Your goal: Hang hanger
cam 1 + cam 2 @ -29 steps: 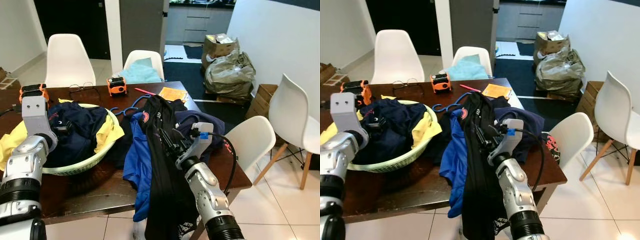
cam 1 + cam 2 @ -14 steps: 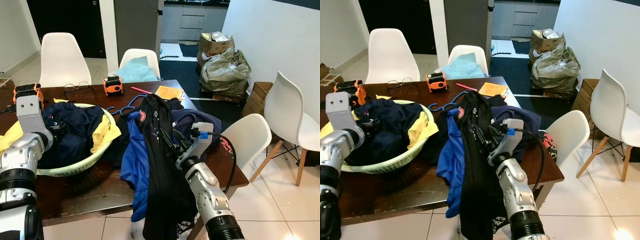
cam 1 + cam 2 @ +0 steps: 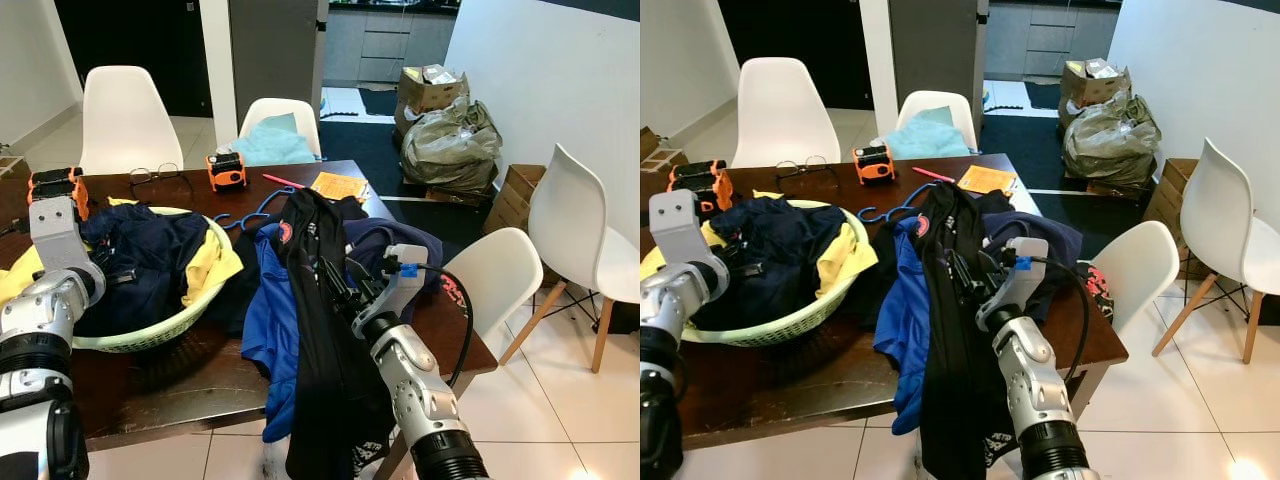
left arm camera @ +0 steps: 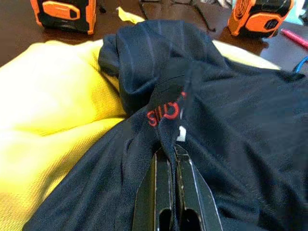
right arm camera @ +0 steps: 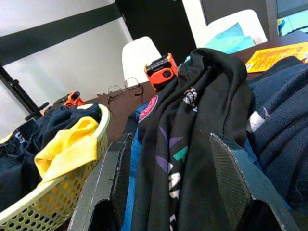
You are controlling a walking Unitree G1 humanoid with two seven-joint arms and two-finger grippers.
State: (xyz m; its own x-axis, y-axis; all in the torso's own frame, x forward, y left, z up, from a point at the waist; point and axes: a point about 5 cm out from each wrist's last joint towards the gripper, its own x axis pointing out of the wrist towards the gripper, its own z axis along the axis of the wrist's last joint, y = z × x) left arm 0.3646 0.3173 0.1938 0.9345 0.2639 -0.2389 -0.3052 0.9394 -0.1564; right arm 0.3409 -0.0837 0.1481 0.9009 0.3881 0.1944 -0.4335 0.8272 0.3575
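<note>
A blue hanger (image 3: 250,215) lies on the dark wooden table (image 3: 190,375), its far end under a heap of clothes. My left gripper (image 4: 172,153) reaches into the green laundry basket (image 3: 150,335) and is shut on a fold of the navy shirt (image 4: 231,120) near its red lettering. A yellow garment (image 3: 212,262) lies beside the shirt. My right gripper (image 5: 171,139) is open at the table's right side, one finger on each side of a black garment (image 3: 322,330) that drapes over the table edge. A blue shirt (image 3: 265,320) hangs next to it.
Orange tape measures (image 3: 226,170), (image 3: 50,183), glasses (image 3: 155,175), a red pen (image 3: 282,181) and an orange paper (image 3: 338,186) lie on the table's far side. White chairs (image 3: 122,118), (image 3: 500,275), (image 3: 575,225) stand around. Bags (image 3: 452,140) and a box (image 3: 515,195) sit by the right wall.
The view has shifted slightly, so the camera moved. My left gripper has drifted a little to the left, still holding the navy shirt. The right arm keeps its place.
</note>
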